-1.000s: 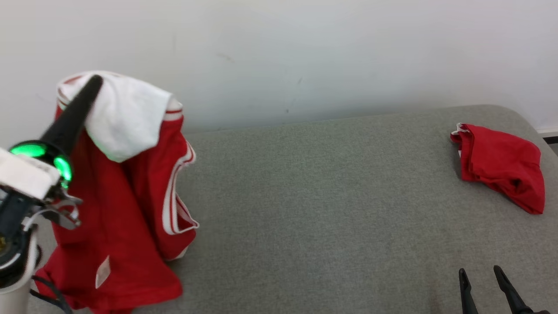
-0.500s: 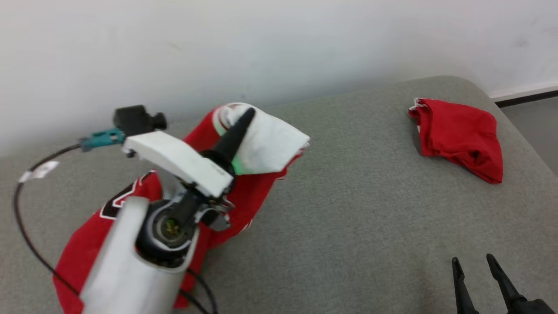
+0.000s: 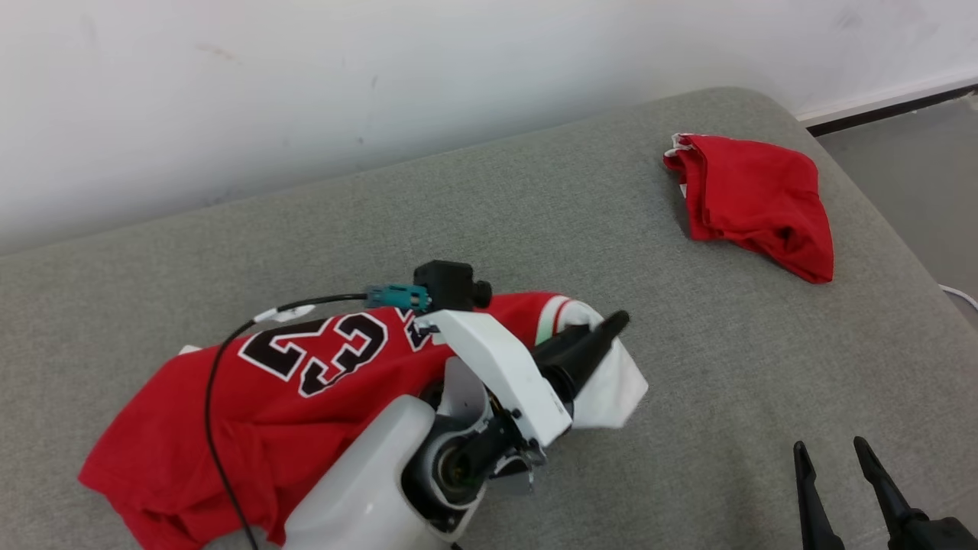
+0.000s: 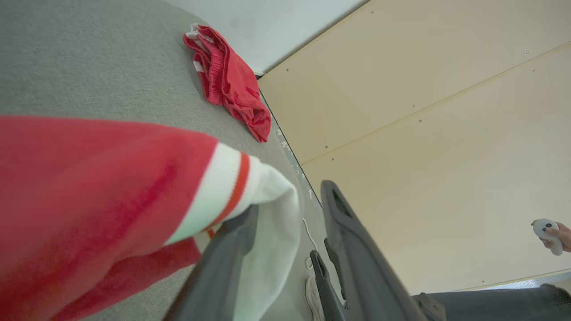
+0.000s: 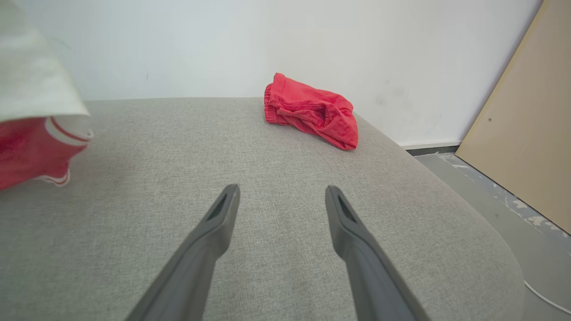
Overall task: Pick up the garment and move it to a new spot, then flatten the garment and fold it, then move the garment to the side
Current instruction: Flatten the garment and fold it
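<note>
A red jersey point(image 3: 252, 397) with a black "23" and white trim lies spread on the grey padded surface point(image 3: 688, 367), left of centre. Its white inside-out end point(image 3: 611, 386) drapes over one finger of my left gripper point(image 3: 615, 327). In the left wrist view that gripper point(image 4: 290, 196) has its two fingers apart: the white fabric point(image 4: 267, 223) hangs on the left finger and the right finger point(image 4: 352, 249) is bare. My right gripper point(image 3: 829, 447) stands open at the lower right, above bare surface, and holds nothing point(image 5: 282, 189).
A bunched pair of red shorts point(image 3: 752, 202) lies near the far right corner of the surface. The surface's rounded right edge drops to grey floor point(image 3: 917, 176). A white wall runs behind. A person's hand with a controller point(image 4: 551, 234) shows before a beige panel point(image 4: 424, 111).
The head camera has swung and tilted down. My left arm has lowered the jersey from hanging in the air to lying on the surface, with its white end still in the air. The right gripper has shifted slightly.
</note>
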Robot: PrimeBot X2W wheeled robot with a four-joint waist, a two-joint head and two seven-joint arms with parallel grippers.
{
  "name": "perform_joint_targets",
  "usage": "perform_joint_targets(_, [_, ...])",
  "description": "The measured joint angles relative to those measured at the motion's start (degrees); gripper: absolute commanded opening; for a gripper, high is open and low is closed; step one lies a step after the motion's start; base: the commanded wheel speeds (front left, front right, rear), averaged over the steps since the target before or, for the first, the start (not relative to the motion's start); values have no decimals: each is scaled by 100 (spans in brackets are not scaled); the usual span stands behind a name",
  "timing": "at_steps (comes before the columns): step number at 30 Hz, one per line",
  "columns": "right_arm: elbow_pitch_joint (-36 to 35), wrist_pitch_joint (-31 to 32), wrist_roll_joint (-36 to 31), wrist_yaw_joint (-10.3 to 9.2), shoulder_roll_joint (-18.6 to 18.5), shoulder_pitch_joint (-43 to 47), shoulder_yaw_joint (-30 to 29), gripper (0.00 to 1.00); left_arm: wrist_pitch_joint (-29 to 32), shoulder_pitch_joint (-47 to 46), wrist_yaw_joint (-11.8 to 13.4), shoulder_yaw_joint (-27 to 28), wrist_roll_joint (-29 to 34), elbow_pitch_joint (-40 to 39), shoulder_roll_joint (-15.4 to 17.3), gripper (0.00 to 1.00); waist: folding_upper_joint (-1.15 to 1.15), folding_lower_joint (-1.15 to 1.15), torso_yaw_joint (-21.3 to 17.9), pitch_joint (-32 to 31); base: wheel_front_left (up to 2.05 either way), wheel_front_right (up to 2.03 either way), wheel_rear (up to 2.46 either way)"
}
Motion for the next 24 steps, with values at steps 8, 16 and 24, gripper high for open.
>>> perform_joint_targets(8, [36,0,15,0,-1,52,-122,100,-248,371,-255,-673,883,-249,548,100,0,0,293,-112,0,0,0])
perform_joint_targets(16, [37,0,-55,0,0,193,-219,100,-1017,1368,40,-587,1204,-779,1068,100,0,0,619,-390,0,0,0])
perform_joint_targets(24, [-26,0,-207,0,0,422,-346,100,-2265,2191,612,-225,1822,-973,1577,100,0,-1,984,-671,0,0,0])
